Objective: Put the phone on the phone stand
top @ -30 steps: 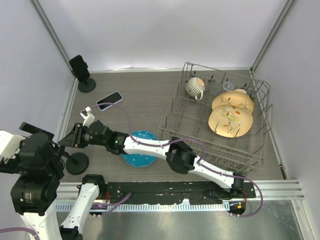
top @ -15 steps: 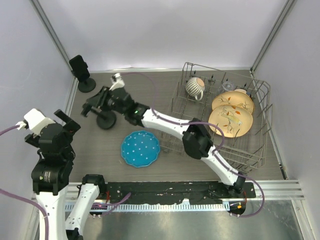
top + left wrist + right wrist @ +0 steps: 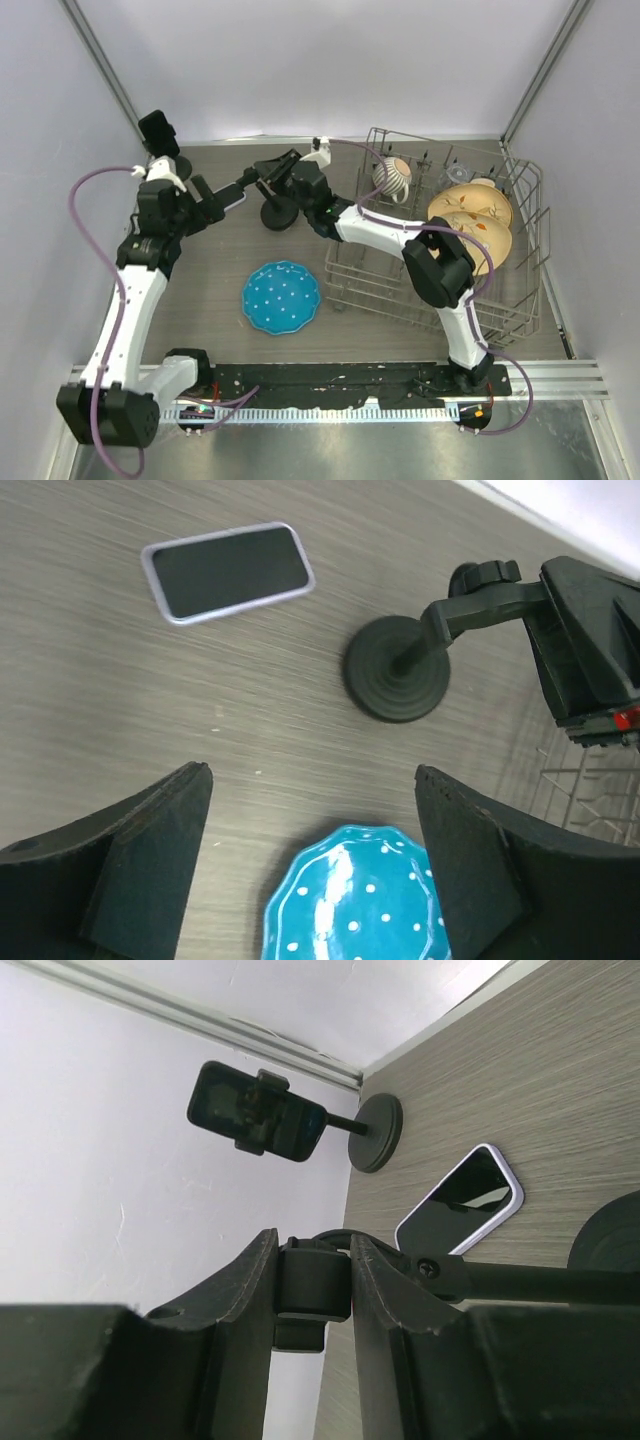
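- The phone (image 3: pixel 228 570) lies flat on the table (image 3: pixel 120 710), screen up, in the far left part, with nothing gripping it
- The left gripper (image 3: pixel 310 820) hangs over the table just near of the phone, its fingers (image 3: pixel 150 860) spread wide and holding nothing
- The right gripper (image 3: pixel 315 1260) reaches across to the far middle, its fingers pinching the upper end of the phone stand (image 3: pixel 398 680)
- That stand's round base looks to rest on the table just right of the phone, apart from it, and its stem rises to the right gripper
- A blue plate (image 3: pixel 281 297) with white dots lies near of both the phone and the stand
- A second stand (image 3: pixel 255 1110) is upright in the far left corner, beyond the phone
- A wire dish rack (image 3: pixel 380 275) with plates and a striped mug fills the right side
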Available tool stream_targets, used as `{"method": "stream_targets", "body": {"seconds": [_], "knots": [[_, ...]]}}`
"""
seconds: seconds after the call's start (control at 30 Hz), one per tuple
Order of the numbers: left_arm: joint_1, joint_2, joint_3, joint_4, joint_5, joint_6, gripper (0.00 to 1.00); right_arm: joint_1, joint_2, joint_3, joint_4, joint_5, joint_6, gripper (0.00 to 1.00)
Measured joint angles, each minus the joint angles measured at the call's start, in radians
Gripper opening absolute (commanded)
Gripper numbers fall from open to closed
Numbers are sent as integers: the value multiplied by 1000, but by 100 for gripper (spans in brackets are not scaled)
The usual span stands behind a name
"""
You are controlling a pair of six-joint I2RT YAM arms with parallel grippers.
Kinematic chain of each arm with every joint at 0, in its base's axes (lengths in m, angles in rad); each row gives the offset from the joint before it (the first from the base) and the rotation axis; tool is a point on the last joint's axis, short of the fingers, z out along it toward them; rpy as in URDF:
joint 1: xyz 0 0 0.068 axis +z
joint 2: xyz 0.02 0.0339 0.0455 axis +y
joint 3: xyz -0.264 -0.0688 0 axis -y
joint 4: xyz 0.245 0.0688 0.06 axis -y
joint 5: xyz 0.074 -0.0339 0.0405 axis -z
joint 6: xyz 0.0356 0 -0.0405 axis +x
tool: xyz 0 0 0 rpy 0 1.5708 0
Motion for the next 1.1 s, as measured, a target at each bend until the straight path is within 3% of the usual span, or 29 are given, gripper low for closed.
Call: {"method": "stream_targets", "body": {"seconds": [0.27, 0.47, 0.6, 0.7, 0.87, 1.0, 1.1], "knots": [[0, 324, 0, 232, 276, 46, 79, -9, -82, -145, 106, 26, 147, 2], [-45, 484, 105, 268, 353, 131, 76, -17, -85, -159, 132, 13, 207, 8], [-92, 462, 131, 281, 340, 145, 87, -19, -85, -160, 122, 13, 204, 9], [-108, 377, 80, 282, 293, 102, 90, -19, -84, -159, 101, 4, 202, 9], [-104, 191, -38, 283, 190, 58, 77, -18, -83, -159, 87, -5, 200, 9], [-104, 233, -8, 301, 171, 58, 65, -17, -83, -159, 87, -6, 200, 9], [-104, 289, -3, 312, 174, 64, 67, -16, -83, -159, 87, -5, 200, 9]]}}
